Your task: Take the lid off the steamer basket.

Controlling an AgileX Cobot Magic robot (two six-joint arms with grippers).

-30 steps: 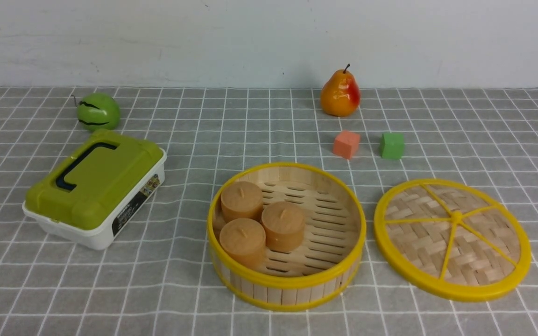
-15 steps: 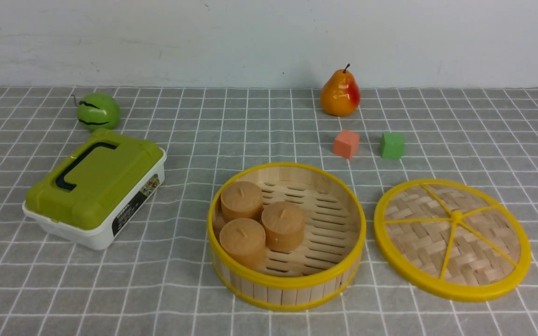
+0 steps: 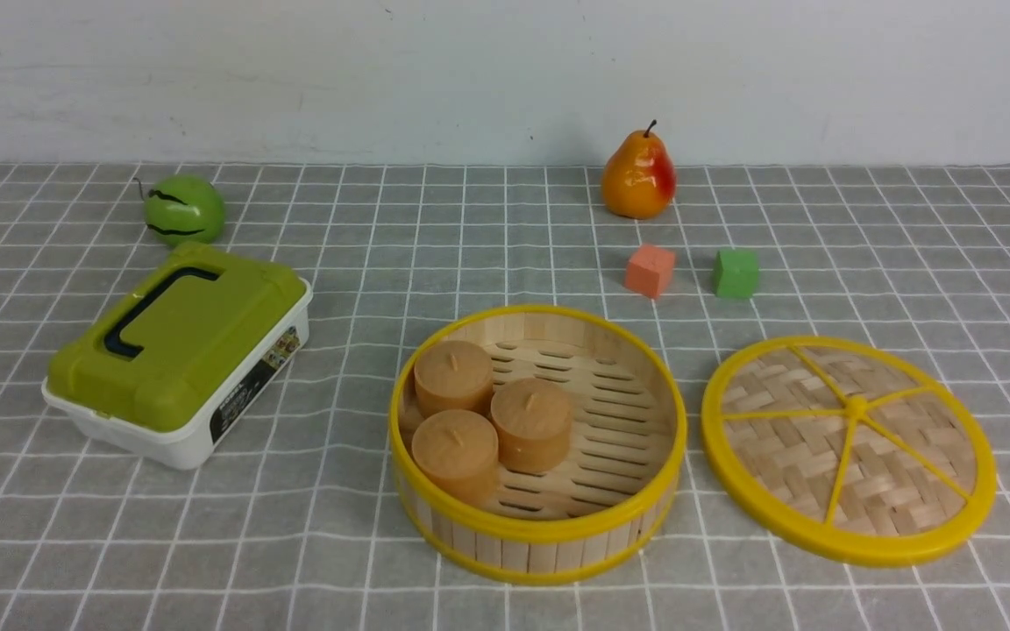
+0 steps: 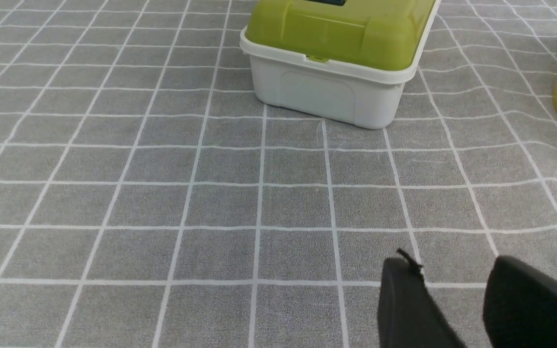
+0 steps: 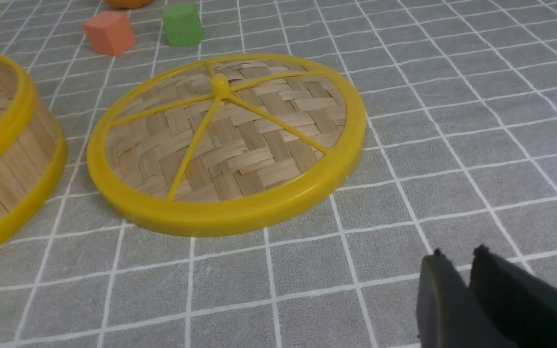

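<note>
The lid [image 3: 849, 448] lies flat on the cloth at three o'clock of the open steamer basket [image 3: 538, 443]; seemingly light, stiff, best pinched at rim or knob; right gripper [image 5: 467, 285] nearly closed, left gripper [image 4: 457, 295] slightly parted, both empty.

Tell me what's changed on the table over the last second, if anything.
Nothing visibly changed. The lid lies flat on the cloth beside the steamer basket, apart from it, as before. The three brown cakes sit in the basket as they did, and the green-topped box, pear and two cubes have not shifted. Neither arm shows in the front view.
</note>
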